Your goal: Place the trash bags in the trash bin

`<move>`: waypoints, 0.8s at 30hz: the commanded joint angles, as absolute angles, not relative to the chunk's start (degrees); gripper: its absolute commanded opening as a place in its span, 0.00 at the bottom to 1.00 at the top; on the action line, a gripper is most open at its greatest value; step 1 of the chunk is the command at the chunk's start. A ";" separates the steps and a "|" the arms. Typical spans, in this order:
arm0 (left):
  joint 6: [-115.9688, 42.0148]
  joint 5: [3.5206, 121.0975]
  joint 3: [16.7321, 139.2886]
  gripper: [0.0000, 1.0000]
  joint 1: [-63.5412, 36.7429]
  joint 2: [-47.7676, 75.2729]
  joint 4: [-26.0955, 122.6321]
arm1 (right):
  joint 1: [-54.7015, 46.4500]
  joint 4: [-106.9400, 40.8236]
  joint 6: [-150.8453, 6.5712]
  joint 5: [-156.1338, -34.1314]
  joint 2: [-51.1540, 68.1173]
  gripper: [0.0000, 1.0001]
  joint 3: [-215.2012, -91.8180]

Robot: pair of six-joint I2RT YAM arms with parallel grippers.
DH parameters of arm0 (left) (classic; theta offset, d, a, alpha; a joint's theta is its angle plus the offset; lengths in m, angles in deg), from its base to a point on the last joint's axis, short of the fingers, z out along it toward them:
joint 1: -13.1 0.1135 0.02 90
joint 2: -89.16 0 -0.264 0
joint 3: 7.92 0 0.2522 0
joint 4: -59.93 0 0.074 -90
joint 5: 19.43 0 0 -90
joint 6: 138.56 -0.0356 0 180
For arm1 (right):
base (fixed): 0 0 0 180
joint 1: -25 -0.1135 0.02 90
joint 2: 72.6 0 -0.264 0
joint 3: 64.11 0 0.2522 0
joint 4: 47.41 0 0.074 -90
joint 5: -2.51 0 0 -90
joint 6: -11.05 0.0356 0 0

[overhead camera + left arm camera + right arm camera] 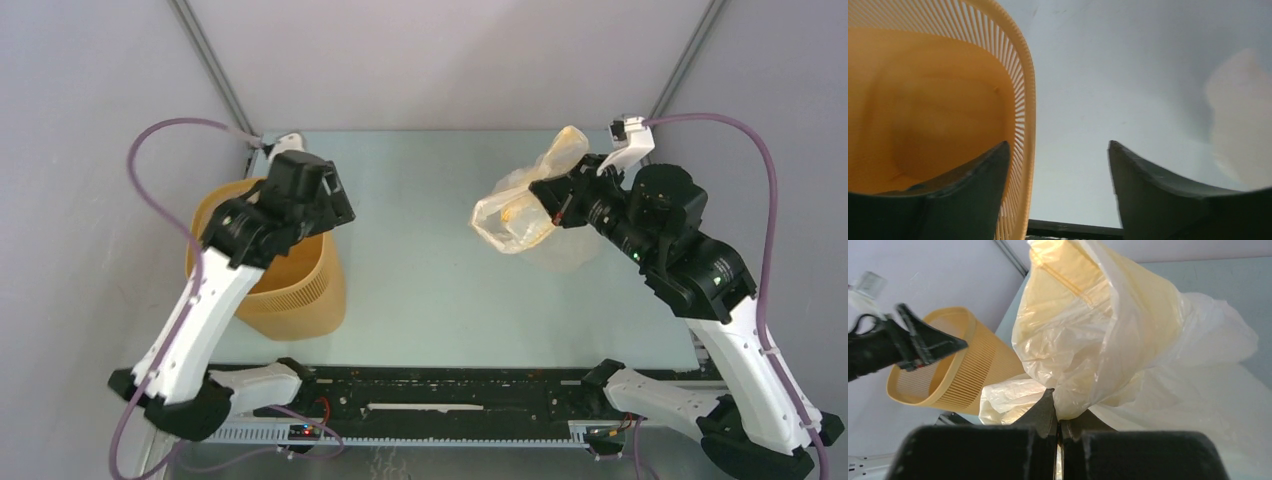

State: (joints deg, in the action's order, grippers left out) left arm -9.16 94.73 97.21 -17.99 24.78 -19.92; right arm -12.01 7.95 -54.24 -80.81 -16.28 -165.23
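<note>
The right tool [1055, 407] is clamped on a pinch of the bag [1108, 340]. The bag hangs from it in a loose, billowing bunch well to the right of the bin [290, 290], and its lower folds hang clear of the bench [420, 290]. The step in hand looks like the carry: across the bare bench to the bin, then down into its mouth. To do that well, lift until the trailing film clears the bin's rim, and come in over the mouth rather than against the wall. Let go only once most of the film is below the rim, because film this thin will likely cling and drape over the edge if dropped from high up. The left tool [1058, 145] gapes wide and holds nothing. It sits at the bin's right rim and seems to straddle it, though I cannot tell whether it touches the wall. It may be there to steady the light bin, but the left arm [200, 310] hangs over much of the mouth and is the main thing in the way. A black rail [450, 385] lies along the bench edge on the near side of the bin, out of the path.
</note>
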 commanded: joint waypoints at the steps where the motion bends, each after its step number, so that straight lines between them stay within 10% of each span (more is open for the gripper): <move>1: -11.76 98.21 96.85 0.68 -17.83 19.67 -22.27 | -9.95 9.24 -54.91 -82.59 -15.44 0.00 -168.11; 14: -19.61 97.55 93.28 0.03 -18.32 16.56 -13.08 | -9.89 13.30 -58.14 -83.62 -15.88 0.00 -174.76; 24: -25.13 86.20 112.84 0.00 -28.54 0.09 -8.44 | -9.72 14.34 -60.85 -80.29 -16.26 0.00 -178.25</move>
State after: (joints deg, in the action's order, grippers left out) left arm -23.34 94.73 102.31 -23.96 6.38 -15.18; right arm -9.85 14.09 -58.42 -82.48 -15.98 -175.22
